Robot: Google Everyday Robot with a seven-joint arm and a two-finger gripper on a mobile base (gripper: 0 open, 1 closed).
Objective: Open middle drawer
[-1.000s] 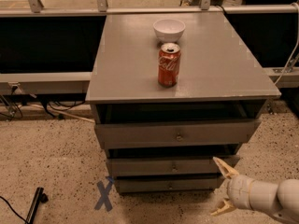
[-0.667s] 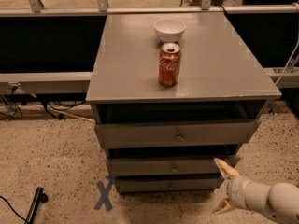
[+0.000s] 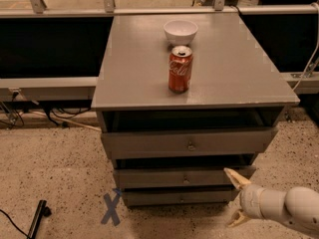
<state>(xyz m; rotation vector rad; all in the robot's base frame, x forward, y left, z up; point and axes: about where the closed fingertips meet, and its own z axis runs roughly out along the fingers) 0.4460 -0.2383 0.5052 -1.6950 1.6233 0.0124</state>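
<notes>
The grey cabinet has three drawers in its front. The middle drawer (image 3: 183, 178) is a flat grey front with a small round knob (image 3: 185, 179) at its centre. It sits a little forward of the lowest drawer (image 3: 179, 197). My gripper (image 3: 235, 198) is at the lower right, in front of the right end of the middle and lowest drawers. It is open and empty, with one fingertip (image 3: 233, 176) by the middle drawer's right end and the other lower down. It is well right of the knob.
The top drawer (image 3: 189, 143) stands slightly pulled out. A red cola can (image 3: 180, 69) and a white bowl (image 3: 180, 31) stand on the cabinet top (image 3: 134, 78). A blue X (image 3: 112, 208) marks the speckled floor. A black object (image 3: 37, 218) and cables lie at the left.
The gripper has barely moved, staying low at the cabinet's right front. The drawers, can and bowl stand as before.
</notes>
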